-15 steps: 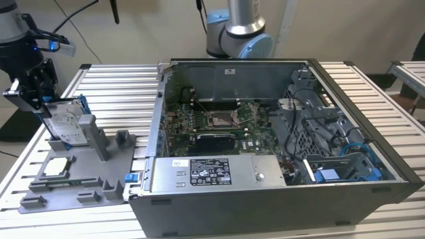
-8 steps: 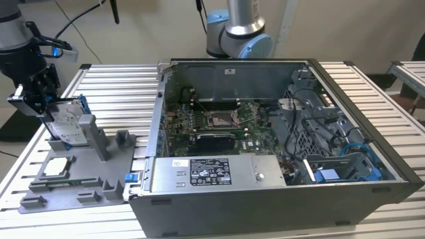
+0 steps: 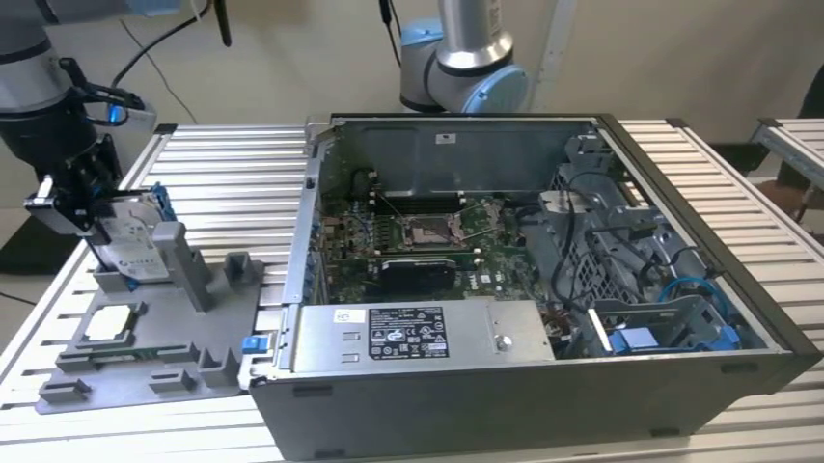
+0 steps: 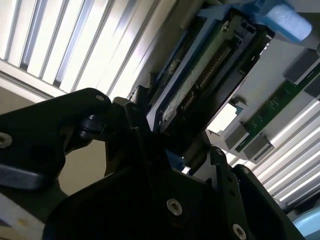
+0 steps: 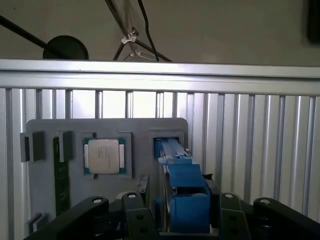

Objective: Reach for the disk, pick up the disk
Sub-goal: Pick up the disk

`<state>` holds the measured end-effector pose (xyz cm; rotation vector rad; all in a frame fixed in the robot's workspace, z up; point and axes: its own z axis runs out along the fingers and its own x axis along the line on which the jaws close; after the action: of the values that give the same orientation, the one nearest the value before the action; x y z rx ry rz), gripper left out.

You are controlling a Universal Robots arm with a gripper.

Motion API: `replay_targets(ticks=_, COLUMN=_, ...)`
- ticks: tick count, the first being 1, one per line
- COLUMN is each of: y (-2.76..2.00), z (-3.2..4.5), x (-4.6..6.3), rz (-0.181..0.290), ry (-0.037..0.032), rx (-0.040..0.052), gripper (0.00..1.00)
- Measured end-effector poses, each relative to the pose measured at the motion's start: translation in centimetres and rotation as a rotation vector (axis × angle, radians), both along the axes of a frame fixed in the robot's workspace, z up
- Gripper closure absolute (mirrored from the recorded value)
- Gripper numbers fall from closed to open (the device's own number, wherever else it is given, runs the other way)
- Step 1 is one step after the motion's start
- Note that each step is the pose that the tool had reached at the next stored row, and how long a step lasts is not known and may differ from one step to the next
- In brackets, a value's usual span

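Silver-grey metal disk (image 3: 129,241), blue plastic bracket along its edge, stands upright in a slot of the grey plastic fixture tray (image 3: 180,338), so its edge is exposed for grasping. Black gripper (image 5: 185,220) straddles it; open, not clamped.

Arm (image 3: 26,77) stood at the exterior view's left, wrist pointed down. Gripper (image 3: 91,220) hung low and slightly tilted. In the first wrist view the black fingers (image 5: 136,214) flanked the disk (image 5: 184,192), open around its blue edge on both sides.
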<state>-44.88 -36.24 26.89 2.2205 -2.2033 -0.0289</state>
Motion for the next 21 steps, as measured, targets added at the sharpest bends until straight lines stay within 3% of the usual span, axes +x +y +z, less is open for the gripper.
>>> replay_targets(ticks=5, y=0.0, z=-0.76, x=0.0, rz=0.0, ry=0.0001, rx=0.0013, gripper=0.0)
replay_targets(ticks=12, y=0.0, z=-0.95, x=0.0, rz=0.0, ry=0.0002, rx=0.0056, gripper=0.0)
replay_targets(ticks=13, y=0.01, z=-0.95, x=0.0, rz=0.0, ry=0.0, rx=0.0059, gripper=1.0)
replay_targets(ticks=21, y=0.0, z=-0.95, x=0.0, rz=0.0, ry=0.0002, rx=0.0077, gripper=1.0)
